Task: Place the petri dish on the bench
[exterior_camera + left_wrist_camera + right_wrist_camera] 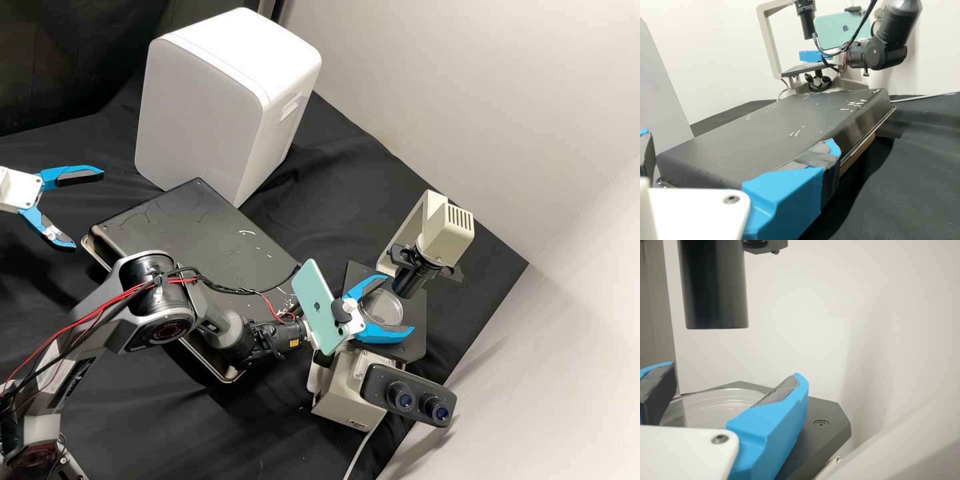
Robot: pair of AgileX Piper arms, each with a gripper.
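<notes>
Petri dish [381, 308]: a clear round dish lying flat on the black stage [419, 337] of the microscope [347, 390], under the dark lens tube [715, 282]. In the high view it is at about 4 o'clock from the picture's middle.
Right gripper [399, 303]: narrowed onto the petri dish, with one blue finger at the dish's 11 o'clock rim and the other at its 5 o'clock rim. The right wrist view shows the grey pads [782, 387] against the rim.
Right arm: stretches across the black tray [200, 227] from 8 o'clock, with a mint-green phone [321, 319] fixed at its wrist.
Left gripper [85, 208]: spread wide and holding nothing, at 9 o'clock in the high view. It hangs over the black cloth just beside the tray's 9 o'clock corner.
Microscope: cream body, with twin eyepieces [419, 401] at its 5 o'clock end and a cream lamp head [443, 223] at 1 o'clock above the stage.
White box [223, 100]: upright, at 12 o'clock from the tray, touching or almost touching its far edge.
Bench [373, 187]: covered in rumpled black cloth and carries the tray, the box and the microscope.
</notes>
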